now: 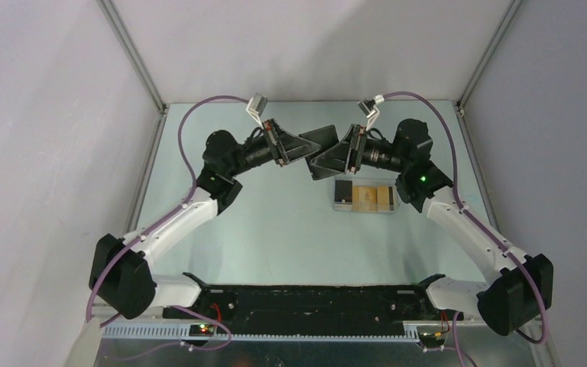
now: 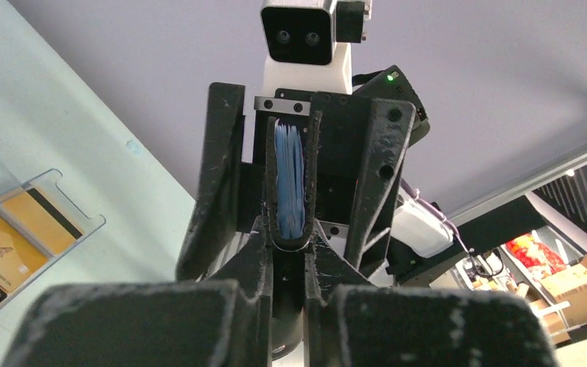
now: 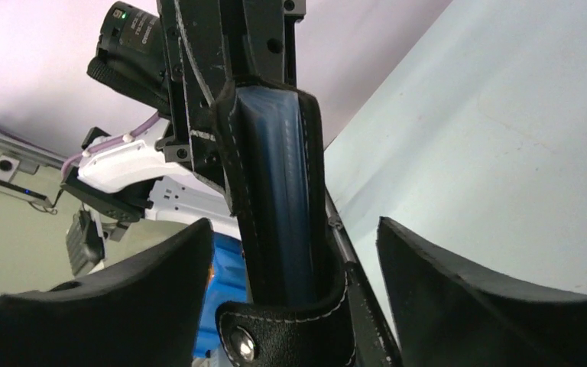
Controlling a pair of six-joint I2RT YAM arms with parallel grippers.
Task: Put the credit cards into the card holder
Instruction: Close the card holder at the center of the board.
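Card holder (image 1: 322, 150) is held up over the far middle of the table (image 1: 275, 229), between the two wrists. Left jaws are pinched narrow on its closed end, and blue lining shows between its black walls. Right jaws stand wide on either side of it, clear of its faces. Credit cards (image 1: 364, 196) lie flat in a pale tray (image 1: 367, 213) on the table, just beside the right arm (image 1: 458, 222), orange-yellow ones next to a dark one.
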